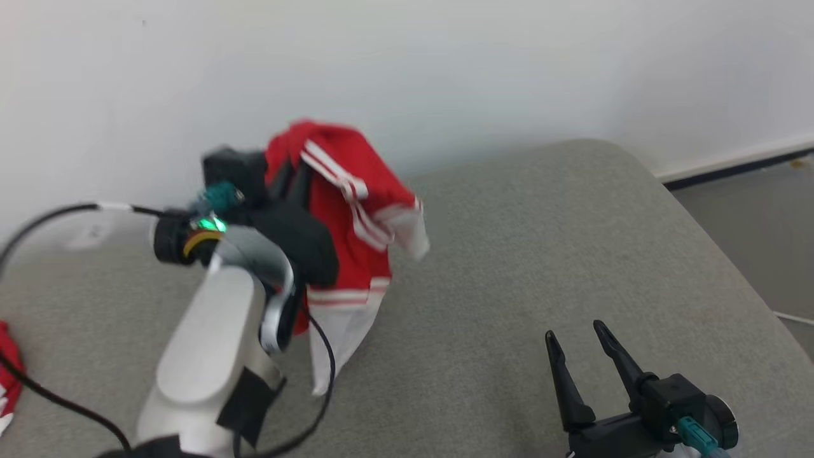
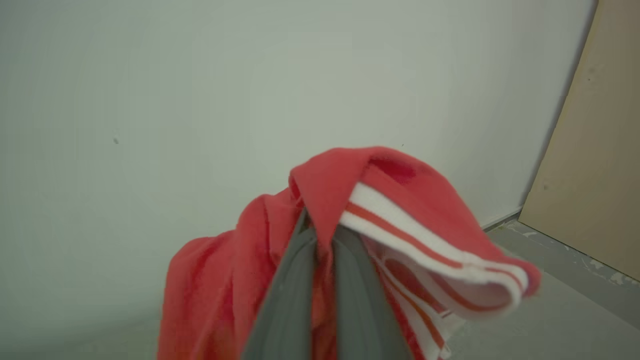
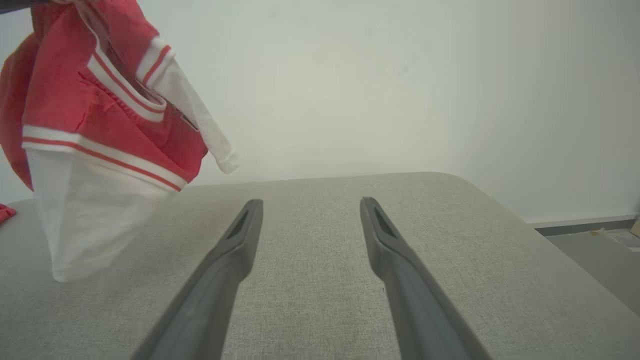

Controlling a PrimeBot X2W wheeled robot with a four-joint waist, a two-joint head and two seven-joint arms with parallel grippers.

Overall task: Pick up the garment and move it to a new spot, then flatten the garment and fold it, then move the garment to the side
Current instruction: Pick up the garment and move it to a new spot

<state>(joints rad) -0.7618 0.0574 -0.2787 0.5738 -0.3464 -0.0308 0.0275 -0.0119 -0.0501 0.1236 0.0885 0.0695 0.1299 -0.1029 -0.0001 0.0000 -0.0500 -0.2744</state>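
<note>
Pinches a red garment (image 2: 400, 190) with white striped bands between the closed fingers (image 2: 285, 300) of the left gripper (image 2: 320, 240), with red cloth bunched over and around both dark fingers. Holds the bundle aloft near the white wall (image 1: 445, 63), over the far left part of the grey fabric-covered table (image 1: 540, 242). Lets a red fold with a white-and-red band droop to the right of the fingertips in the left wrist view, and a pale white panel hang lowest, seen in the head view beside the pale left forearm (image 1: 210, 343). Cannot tell whether that lowest white tip touches the table. Carries a black cable (image 1: 44, 219) looping off the left wrist toward the left edge. Holds the right gripper (image 1: 574, 331) low at the near right, well apart from the garment, with its two fingers spread wide and nothing between them but bare grey cloth. Shows a scrap of red cloth (image 1: 6, 369) lying at the table's left edge, grey floor (image 1: 750, 216) and a dark skirting strip (image 1: 731, 170) past the table's far right corner, and a beige board (image 2: 590, 150) standing by the wall in the left wrist view.
</note>
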